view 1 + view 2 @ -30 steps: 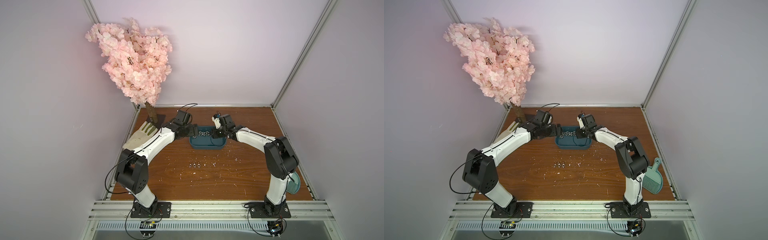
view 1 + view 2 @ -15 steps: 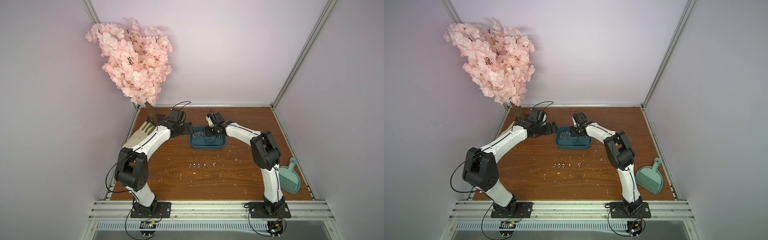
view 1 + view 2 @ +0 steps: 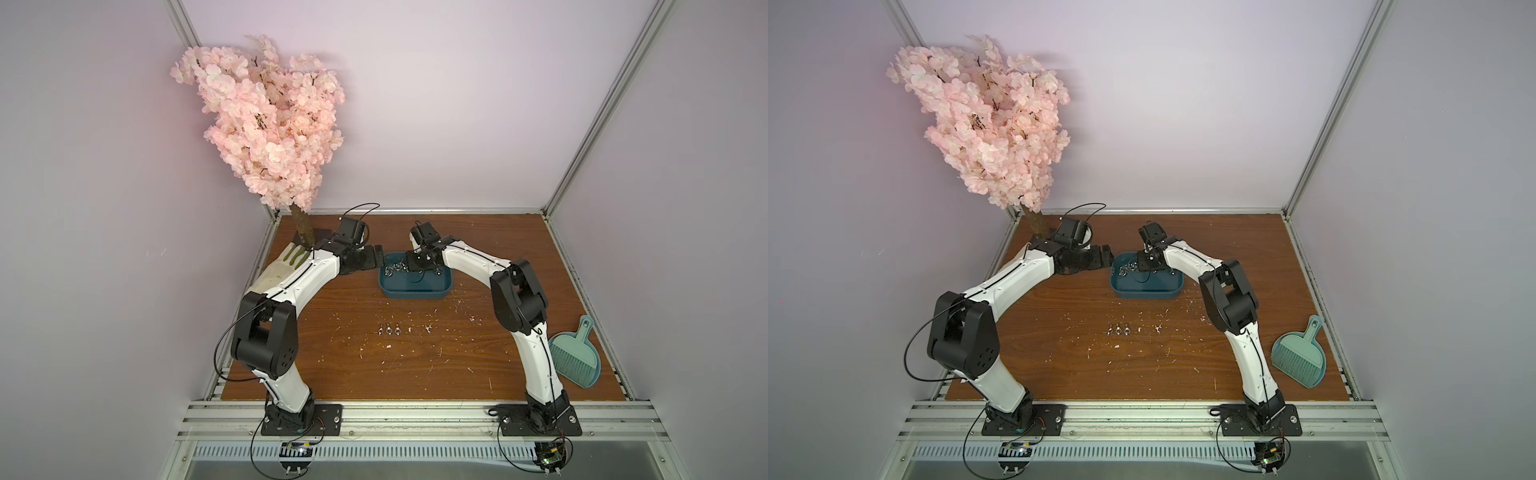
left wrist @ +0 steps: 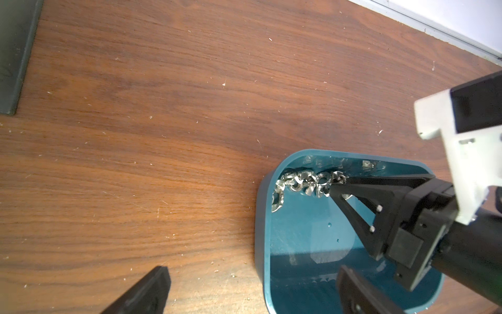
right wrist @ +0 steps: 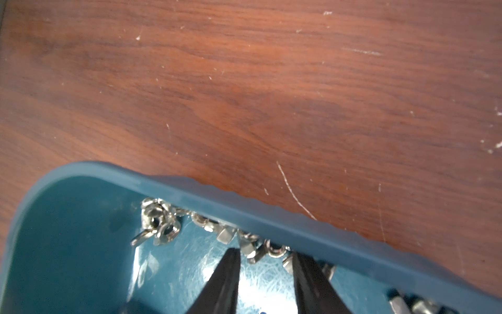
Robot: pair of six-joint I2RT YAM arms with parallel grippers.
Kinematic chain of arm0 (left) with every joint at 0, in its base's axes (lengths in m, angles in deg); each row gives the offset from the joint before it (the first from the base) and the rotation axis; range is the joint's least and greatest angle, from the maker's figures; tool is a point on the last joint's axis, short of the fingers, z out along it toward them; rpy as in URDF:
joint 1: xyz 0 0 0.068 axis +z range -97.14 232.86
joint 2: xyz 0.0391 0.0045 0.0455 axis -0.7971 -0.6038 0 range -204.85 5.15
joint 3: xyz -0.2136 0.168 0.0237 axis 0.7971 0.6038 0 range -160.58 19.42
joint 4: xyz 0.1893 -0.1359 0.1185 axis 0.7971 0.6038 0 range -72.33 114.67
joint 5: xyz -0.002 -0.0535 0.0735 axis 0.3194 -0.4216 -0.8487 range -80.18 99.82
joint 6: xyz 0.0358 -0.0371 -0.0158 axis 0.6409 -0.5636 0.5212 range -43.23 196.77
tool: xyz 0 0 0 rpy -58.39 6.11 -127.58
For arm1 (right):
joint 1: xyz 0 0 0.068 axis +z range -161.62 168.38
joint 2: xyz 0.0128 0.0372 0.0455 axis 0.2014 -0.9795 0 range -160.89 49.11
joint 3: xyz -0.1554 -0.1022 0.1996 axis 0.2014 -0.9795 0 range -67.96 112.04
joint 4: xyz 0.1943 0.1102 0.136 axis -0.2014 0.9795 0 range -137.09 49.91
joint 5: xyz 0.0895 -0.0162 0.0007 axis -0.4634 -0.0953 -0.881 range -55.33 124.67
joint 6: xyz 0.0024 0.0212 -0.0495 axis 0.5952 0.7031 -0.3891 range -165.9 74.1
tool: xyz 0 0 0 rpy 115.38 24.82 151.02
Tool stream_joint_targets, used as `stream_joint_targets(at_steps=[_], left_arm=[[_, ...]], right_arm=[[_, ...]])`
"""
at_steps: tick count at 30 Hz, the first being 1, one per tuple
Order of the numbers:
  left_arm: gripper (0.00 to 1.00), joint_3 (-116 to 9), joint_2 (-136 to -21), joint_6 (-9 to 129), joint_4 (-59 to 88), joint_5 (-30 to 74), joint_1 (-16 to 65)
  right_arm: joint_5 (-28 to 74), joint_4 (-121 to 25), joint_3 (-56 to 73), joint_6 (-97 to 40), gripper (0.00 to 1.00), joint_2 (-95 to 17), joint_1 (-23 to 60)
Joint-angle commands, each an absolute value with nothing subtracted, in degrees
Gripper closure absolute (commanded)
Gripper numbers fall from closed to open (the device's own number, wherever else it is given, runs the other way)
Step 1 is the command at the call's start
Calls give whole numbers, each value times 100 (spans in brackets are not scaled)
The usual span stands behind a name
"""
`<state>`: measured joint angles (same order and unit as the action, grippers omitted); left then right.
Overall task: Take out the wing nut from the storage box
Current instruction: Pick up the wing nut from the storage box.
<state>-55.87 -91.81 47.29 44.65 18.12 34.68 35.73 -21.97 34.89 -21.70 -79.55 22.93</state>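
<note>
Right end effector [image 5: 263, 254] is down inside the storage box [image 5: 244, 209], fingers parted partway, tips poking at the line of wing nuts [image 5: 252, 251] along the back wall. A nut or two sit in the gap between the tips, but honestly I can't tell if either finger is touching them, and nothing looks pinched. Bare box floor shows between the fingers. From the left wrist view the same end effector [image 4: 335, 187] comes in at a slant, its tips at the end of the nut pile [image 4: 304, 182], which is bunched into one corner of the box [image 4: 259, 217].

Left end effector [image 4: 252, 271] is spread wide, gripping nothing. It hangs over the short end of the box, with one finger [image 4: 146, 291] over the table [image 4: 135, 136] and the other over the inside.

In both top views the box [image 3: 415, 293] sits on the table toward the back, in the middle, between the two arms. Three more wing nuts [image 3: 1118, 330] lie in a little row on the table in front of it, apart from the box. Pink blossom tree [image 3: 266, 124] stands in the back left corner, and a mint dustpan [image 3: 575, 357] lies off by the right arm.
</note>
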Motion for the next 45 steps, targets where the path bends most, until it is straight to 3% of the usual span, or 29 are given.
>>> stream_joint_targets(at_steps=[1, 14, 45], left_arm=[[0, -5775, -9236, 4856, 4470, 1900, 3562], [0, -5766, -9269, 4862, 4473, 1966, 3607], [0, -5731, -9276, 4908, 4473, 2095, 3656]], right_arm=[[3720, -1994, 3688, -2089, 61, -7996, 2336], [4144, -2002, 3584, -2021, 63, -7686, 2532], [4427, -1610, 3902, -1725, 67, -8194, 2605]])
